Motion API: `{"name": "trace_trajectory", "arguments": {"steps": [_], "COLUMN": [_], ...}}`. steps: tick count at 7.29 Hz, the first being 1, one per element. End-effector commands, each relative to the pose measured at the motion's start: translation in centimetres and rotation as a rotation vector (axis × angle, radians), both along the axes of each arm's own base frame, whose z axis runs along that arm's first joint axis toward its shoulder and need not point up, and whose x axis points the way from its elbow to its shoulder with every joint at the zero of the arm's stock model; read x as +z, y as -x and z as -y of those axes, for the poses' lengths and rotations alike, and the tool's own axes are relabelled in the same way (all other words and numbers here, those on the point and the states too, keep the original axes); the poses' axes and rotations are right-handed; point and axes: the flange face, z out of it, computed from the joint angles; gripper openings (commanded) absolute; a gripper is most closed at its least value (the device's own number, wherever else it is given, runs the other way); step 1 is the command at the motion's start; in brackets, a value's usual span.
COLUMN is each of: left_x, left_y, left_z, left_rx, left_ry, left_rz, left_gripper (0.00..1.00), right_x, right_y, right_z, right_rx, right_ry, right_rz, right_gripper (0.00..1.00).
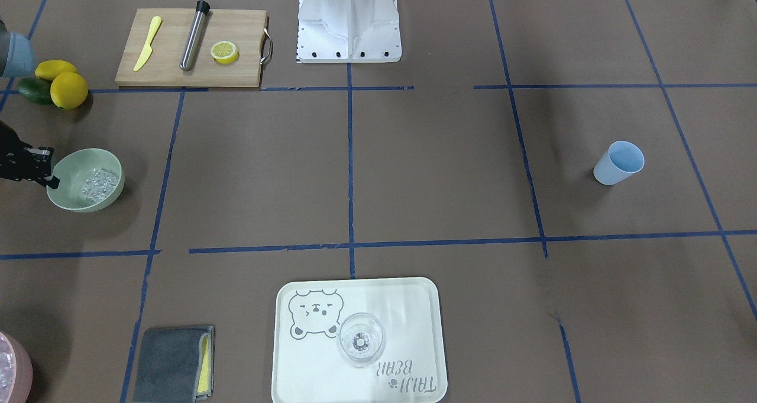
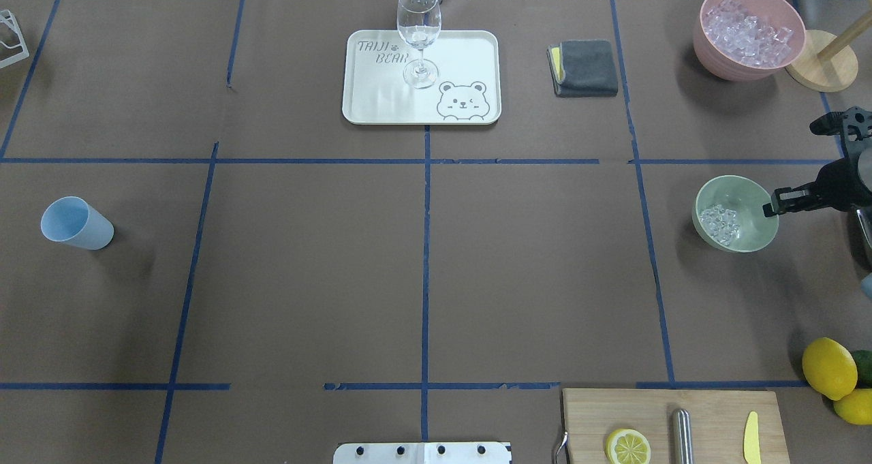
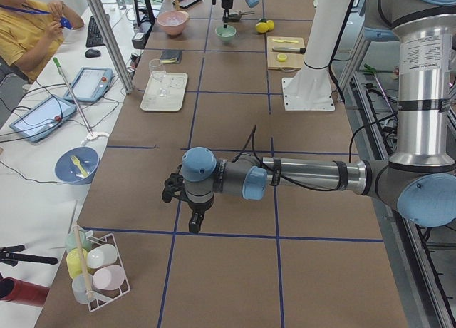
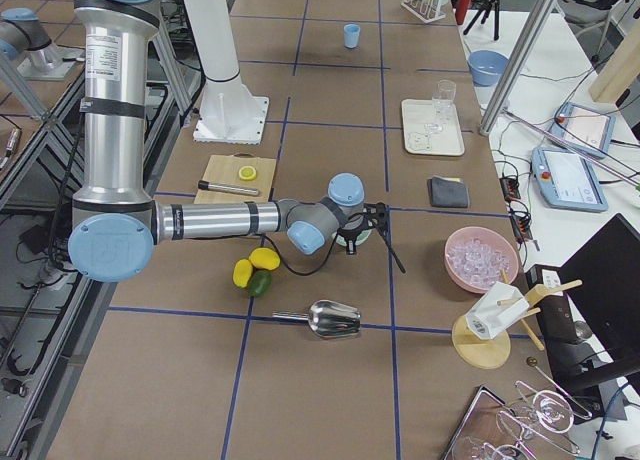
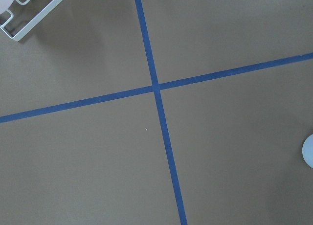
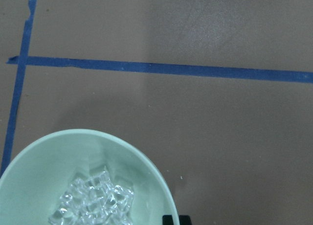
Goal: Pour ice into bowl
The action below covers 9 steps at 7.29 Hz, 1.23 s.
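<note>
Front-facing view: brown paper covers the table (image 1: 437, 172), ruled into squares by blue tape (image 1: 350, 172). The bowl (image 1: 115, 175) sits near this view's left edge with the ice (image 1: 99, 184) heaped inside it. The right gripper (image 1: 53, 183) is closed on the rim, pinching it. A cutting board (image 1: 171, 65) with a lemon slice (image 1: 225, 52) lies beside the robot's white base (image 1: 349, 30), with whole lemons (image 1: 68, 89) near it. The blue cup (image 1: 618, 163) stands well apart on the opposite side. A tray (image 1: 414, 308) bearing a wine glass (image 1: 361, 339) sits at the operators' edge, with a grey cloth (image 1: 171, 361) near it.

Overhead view: a pink bowl (image 2: 722, 55) filled with more clear cubes stands in the far right corner, just beside a round wooden stand (image 2: 821, 69).

Left side view: the left gripper (image 3: 194, 224) hangs over bare paper by a tape line, far from the bowl. Whether it is spread or closed cannot be told. Past the table's edge, an operator (image 3: 25, 28) in a yellow shirt sits at a white bench.

Right side view: a metal scoop (image 4: 335, 320) lies on the paper near the lemons, apart from the right gripper.

Left wrist view: paper, crossing tape, and the corner of a white wire rack (image 5: 17, 27).

Right wrist view: the bowl and its ice fill the lower left. Two dark fingertips (image 6: 169, 219) show at the bottom edge at the rim, drawn close together and gripping it.
</note>
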Motion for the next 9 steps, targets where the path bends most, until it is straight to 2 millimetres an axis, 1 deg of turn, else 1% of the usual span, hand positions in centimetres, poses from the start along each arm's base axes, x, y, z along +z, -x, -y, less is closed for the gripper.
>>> {"name": "trace_trajectory", "arguments": {"steps": [1, 2, 3, 4, 5, 6, 7, 8, 9], "left_x": [-0.1, -0.2, -0.5, 0.0, 0.0, 0.0, -0.1, -0.6, 0.0], "left_y": [0.0, 0.0, 0.0, 0.0, 0.0, 0.0, 0.0, 0.0, -0.1], "left_z": [0.0, 0.1, 0.2, 0.1, 0.1, 0.0, 0.0, -0.1, 0.0], "left_rx": [-0.002, -0.002, 0.000, 0.000, 0.001, 0.003, 0.004, 0.004, 0.008], "left_ry": [-0.001, -0.003, -0.010, -0.001, -0.002, -0.001, -0.002, -0.014, -0.004], "left_rz": [0.000, 0.000, 0.000, 0.002, 0.002, -0.006, -0.006, -0.006, -0.004], "left_gripper": [1.00, 1.00, 1.00, 1.00, 1.00, 1.00, 1.00, 1.00, 1.00], "right_x": [0.3, -0.3, -2.2, -2.1, -2.8, -3.5, -3.7, -2.4, -1.6], "right_y": [0.2, 0.4, 0.7, -0.9, -3.1, -6.7, -12.6, -18.9, -23.9], "right_z": [0.3, 0.4, 1.5, 2.1, 3.4, 4.3, 4.6, 4.4, 4.1], "right_rx": [0.000, -0.003, 0.007, 0.038, 0.065, 0.039, -0.020, -0.102, -0.151], "right_ry": [-0.008, -0.019, -0.053, -0.037, 0.001, -0.032, -0.061, -0.078, -0.068], "right_rz": [0.005, 0.012, 0.021, 0.013, -0.010, -0.070, -0.153, -0.220, -0.242], "right_gripper": [0.10, 0.41, 0.99, 1.00, 1.00, 1.00, 1.00, 1.00, 1.00]}}
